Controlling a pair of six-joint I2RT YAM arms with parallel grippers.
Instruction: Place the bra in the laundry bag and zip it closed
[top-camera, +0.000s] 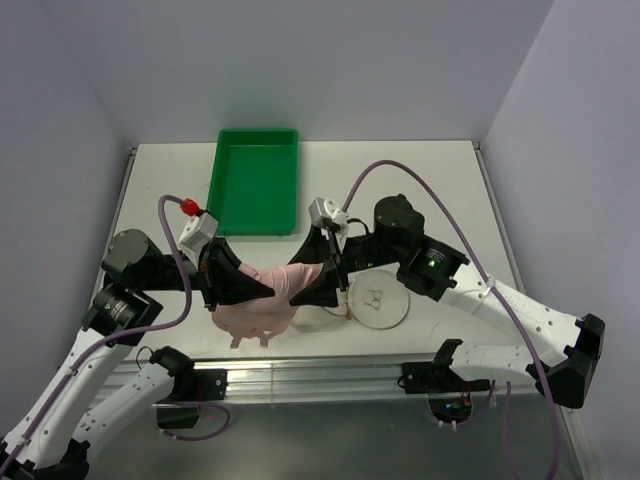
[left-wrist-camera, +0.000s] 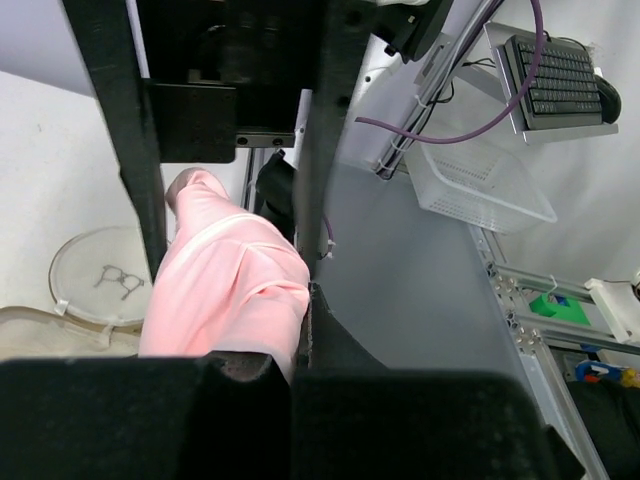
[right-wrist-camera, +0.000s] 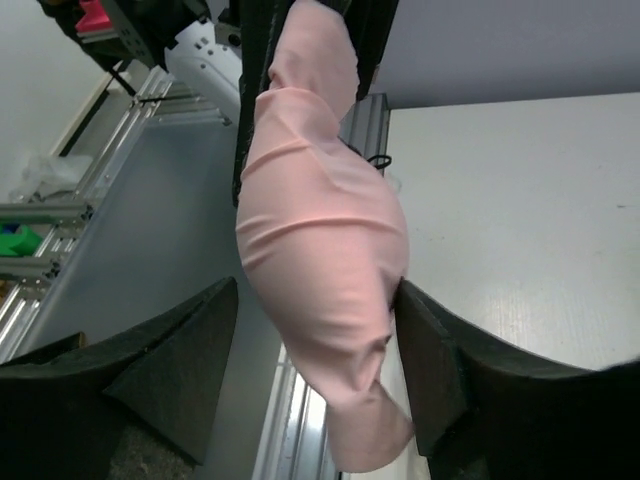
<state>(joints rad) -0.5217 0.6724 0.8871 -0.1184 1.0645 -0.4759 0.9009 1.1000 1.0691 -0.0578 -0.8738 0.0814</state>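
The pale pink bra (top-camera: 262, 305) hangs above the table's near edge, stretched between both grippers. My left gripper (top-camera: 262, 285) is shut on its left end; in the left wrist view the bra (left-wrist-camera: 228, 285) is pinched between the black fingers (left-wrist-camera: 330, 340). My right gripper (top-camera: 322, 288) is open, its jaws on either side of the bra's right end (right-wrist-camera: 325, 230); one finger (right-wrist-camera: 430, 350) touches the fabric, the other stands apart. The round white laundry bag (top-camera: 378, 303) lies open on the table just right of the bra, its dark mark up; it also shows in the left wrist view (left-wrist-camera: 100, 285).
A green plastic tray (top-camera: 255, 180) stands at the back, left of centre. The aluminium rail (top-camera: 320, 375) runs along the table's near edge below the bra. Purple cables loop over both arms.
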